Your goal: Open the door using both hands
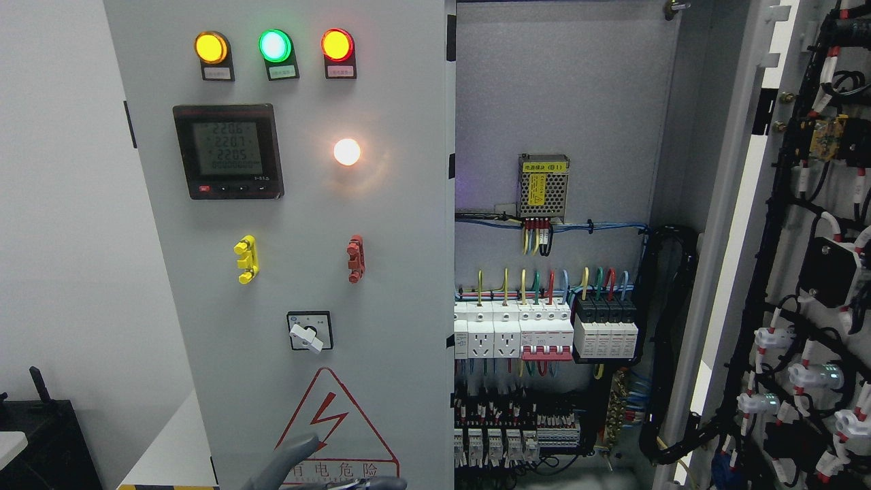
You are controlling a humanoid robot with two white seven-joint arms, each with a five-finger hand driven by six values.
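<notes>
Head view, facing a grey cabinet point(558, 102) with two doors. Right door point(810, 286) already swung far out to the right, showing its inner side full of black cables and white plugs. Left door point(381, 306) shut, flat toward the camera, carrying three lamps point(274, 45), a meter point(227, 151), a rotary switch point(309, 331) and a red warning triangle point(331, 422).

Only the left arm point(289, 459) in sight, a grey link rising from the bottom edge, left of the middle, in front of the warning triangle. Hand mostly cut off by the bottom edge, so cannot tell whether the fingers are wide or closed, or holding anything. No right arm visible.

Free edge of the left door standing upright, long axis vertical, just right of and above the arm, beside the open compartment with the breakers point(544, 333). Hinges apparently on the far left side, so probably a swing outward and to the left. Left arm clearly the nearer one to this edge.

Open room in front of the pale wall point(61, 238) on the left. Exposed wiring just right of that edge, better not touched
</notes>
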